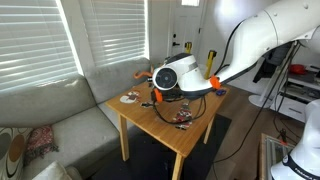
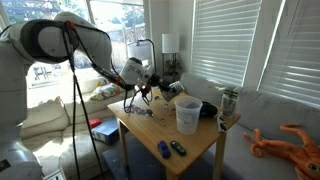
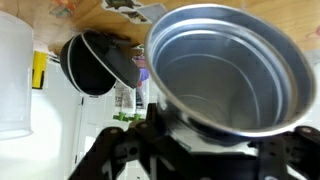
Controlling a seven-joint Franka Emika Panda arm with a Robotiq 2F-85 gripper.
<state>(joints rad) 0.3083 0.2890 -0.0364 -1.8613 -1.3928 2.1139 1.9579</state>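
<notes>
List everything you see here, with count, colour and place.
metal pot: one, silver, at the gripper
plastic container: one, translucent white, mid table
black pot: one, black, beside the container
lidded container: one, clear, table edge by sofa
small items: two, blue and black, table's near end
table: one, wooden, beside sofa
sofa: one, grey, below blinds
plush toy: one, orange, on sofa
robot arm: one, white, over table
gripper: one, black, jaws wide about the pot, grip unclear

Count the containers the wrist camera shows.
4: a metal pot filling the centre and right; a black pot to its left; a white tub at the left edge; a clear lidded container behind the black pot. Others may be hidden.
</notes>
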